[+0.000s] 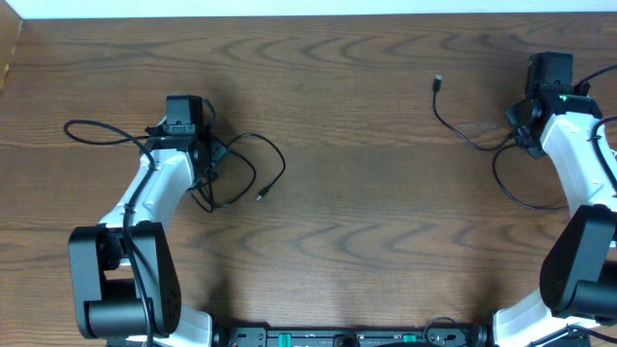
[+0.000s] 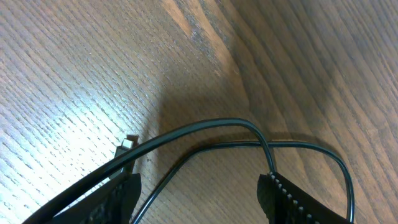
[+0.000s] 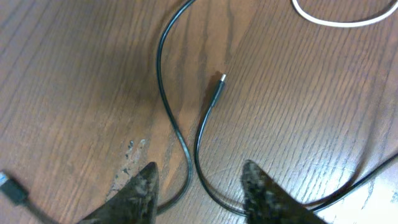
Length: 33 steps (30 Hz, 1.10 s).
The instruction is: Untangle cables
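Observation:
One black cable (image 1: 246, 159) lies in loose loops on the left of the table, with a small plug end (image 1: 258, 197). My left gripper (image 1: 207, 154) is low over it. In the left wrist view the jaws (image 2: 199, 199) are open and the black cable (image 2: 211, 127) crosses itself just ahead, one strand running between them. A second black cable (image 1: 463, 133) lies at the right, plug (image 1: 438, 82) at the far end. My right gripper (image 1: 525, 135) is open over it; two strands (image 3: 186, 149) pass between its fingers (image 3: 199, 169). A white cable (image 3: 336, 20) shows at the top of the right wrist view.
The table is dark wood (image 1: 366, 193). A small plug tip (image 3: 219, 81) lies ahead of the right fingers and another plug (image 3: 12, 186) at the lower left. Thicker robot wires run along both arms.

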Tool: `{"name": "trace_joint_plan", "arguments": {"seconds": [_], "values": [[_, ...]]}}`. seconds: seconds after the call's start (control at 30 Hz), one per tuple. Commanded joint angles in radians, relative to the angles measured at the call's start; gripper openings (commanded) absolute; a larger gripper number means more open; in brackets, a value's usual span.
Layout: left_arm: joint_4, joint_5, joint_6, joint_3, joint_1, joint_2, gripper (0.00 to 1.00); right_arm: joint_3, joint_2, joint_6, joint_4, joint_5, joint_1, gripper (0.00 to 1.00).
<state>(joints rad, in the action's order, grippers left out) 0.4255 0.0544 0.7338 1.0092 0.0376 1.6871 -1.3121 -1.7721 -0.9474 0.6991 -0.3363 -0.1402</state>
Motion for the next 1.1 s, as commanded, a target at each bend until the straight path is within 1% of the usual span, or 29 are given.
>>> {"name": "trace_joint_plan", "arguments": {"seconds": [0.0, 0.03, 0.17, 0.2, 0.23, 0.27, 0.3, 0.47, 0.6, 0.67, 0.8, 0.97, 1.03, 1.07], "values": [[0.004, 0.005, 0.005, 0.009, 0.0, -0.004, 0.65, -0.014, 0.001, 0.003, 0.009, -0.011, -0.006, 0.47], [0.003, 0.005, 0.005, 0.009, 0.0, -0.004, 0.65, -0.014, 0.0, 0.003, 0.014, -0.007, -0.005, 0.48], [0.004, 0.005, 0.005, 0.009, 0.0, -0.004, 0.64, -0.014, -0.003, 0.018, 0.031, 0.056, -0.003, 0.49], [0.004, 0.005, 0.005, 0.009, 0.0, -0.004, 0.57, -0.014, -0.006, 0.042, 0.031, 0.083, -0.002, 0.49], [0.004, 0.005, 0.005, 0.009, 0.0, -0.004, 0.43, -0.014, -0.008, 0.073, 0.031, 0.119, -0.002, 0.49], [0.004, 0.005, 0.005, 0.009, 0.0, -0.004, 0.24, -0.014, -0.012, 0.1, 0.031, 0.153, -0.002, 0.5], [0.005, 0.005, 0.005, 0.009, 0.0, -0.004, 0.09, -0.014, -0.014, 0.126, 0.032, 0.187, -0.002, 0.5], [0.025, 0.005, 0.004, 0.009, 0.0, -0.004, 0.08, -0.013, -0.031, 0.195, 0.072, 0.328, 0.008, 0.55], [0.045, 0.005, 0.004, 0.009, 0.0, -0.004, 0.07, -0.013, -0.053, 0.221, 0.118, 0.389, 0.043, 0.55], [0.041, -0.034, -0.03, 0.009, 0.0, -0.004, 0.08, -0.013, -0.065, 0.246, 0.131, 0.402, 0.069, 0.56], [0.018, -0.191, -0.098, 0.009, -0.002, -0.004, 0.08, -0.008, -0.091, 0.248, 0.126, 0.403, 0.138, 0.57], [0.03, -0.193, -0.111, 0.009, -0.027, -0.003, 0.08, -0.008, -0.113, 0.238, 0.105, 0.426, 0.242, 0.58], [0.05, -0.193, -0.112, 0.009, -0.043, -0.003, 0.1, -0.008, -0.119, 0.239, 0.121, 0.425, 0.288, 0.59], [0.058, -0.193, -0.113, 0.009, -0.053, -0.003, 0.13, -0.008, -0.119, 0.248, 0.137, 0.425, 0.312, 0.61]]}}
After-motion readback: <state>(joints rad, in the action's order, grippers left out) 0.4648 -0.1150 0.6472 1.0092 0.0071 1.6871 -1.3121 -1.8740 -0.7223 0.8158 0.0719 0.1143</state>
